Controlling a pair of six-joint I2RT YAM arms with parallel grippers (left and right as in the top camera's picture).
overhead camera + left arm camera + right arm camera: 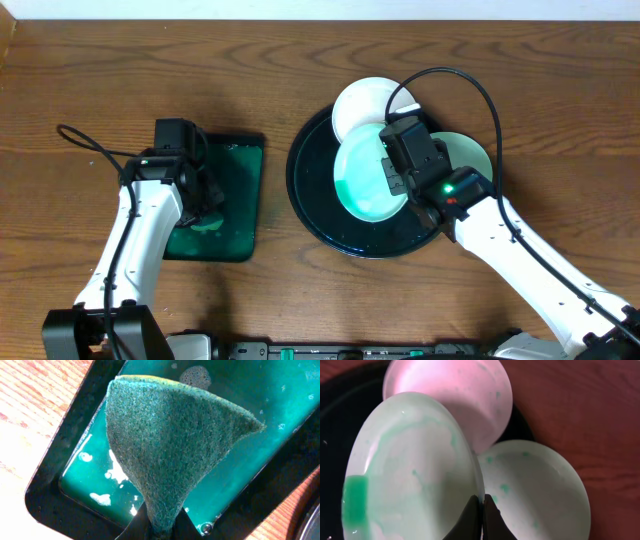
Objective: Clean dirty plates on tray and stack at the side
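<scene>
Plate (366, 180) is clamped by its rim in the right jaws, tipped over the black tray (312, 205), presumably for scrubbing; sponge (170, 445) is pinched in left jaws over the soapy tray (242, 190).

3 white plates (365, 105) (360, 185) (472, 152), 1 round black tray (310, 205), 1 rect. green tray (242, 190), 1 sponge (170, 445). 2 pincers total: left pincer (161, 527), right pincer (482, 505).
</scene>
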